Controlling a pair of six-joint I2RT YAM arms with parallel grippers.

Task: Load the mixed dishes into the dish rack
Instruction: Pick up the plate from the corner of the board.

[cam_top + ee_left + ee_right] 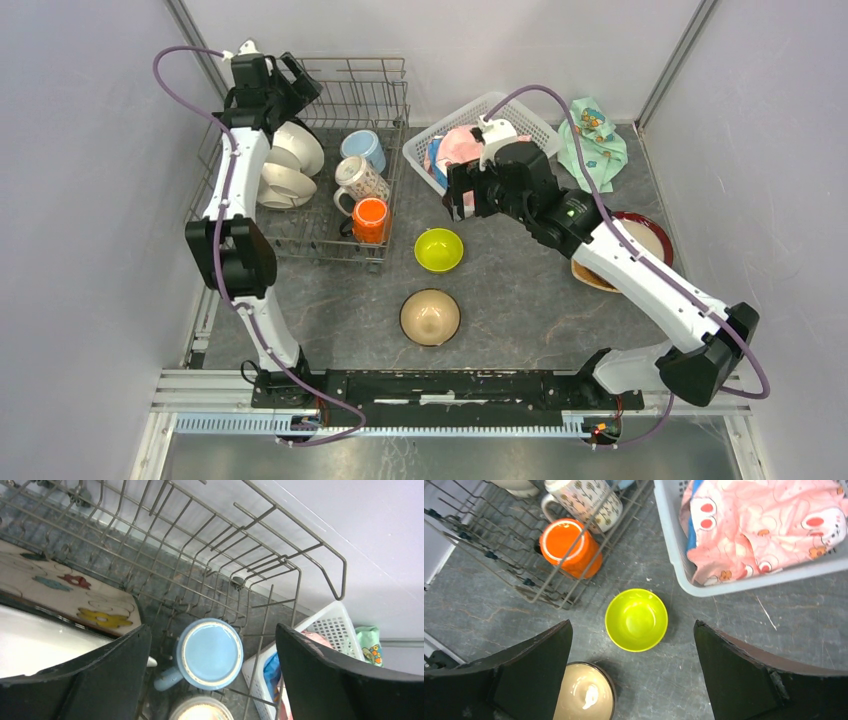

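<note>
The dish rack (pixel 355 95) stands at the back left. It holds white plates (pixel 290 165), a light-blue mug (pixel 365 148), a patterned mug (pixel 360 182) and an orange mug (pixel 370 220). My left gripper (pixel 292 85) hangs open and empty above the rack's back; in its wrist view, the left gripper (pixel 212 627) is above the light-blue mug (pixel 212 654), beside a flowered plate (pixel 65 587). My right gripper (pixel 632 622) is open, high over the lime-green bowl (pixel 636 620), with the tan bowl (pixel 584 692) by its left finger. Both bowls (pixel 439 250) (pixel 430 317) sit on the table.
A white lattice basket (pixel 520 118) with a pink cloth (pixel 460 145) stands at the back centre, and a mint-green cloth (pixel 593 130) lies to its right. A red-rimmed plate (pixel 645 232) lies partly under my right arm. Grey walls close in both sides.
</note>
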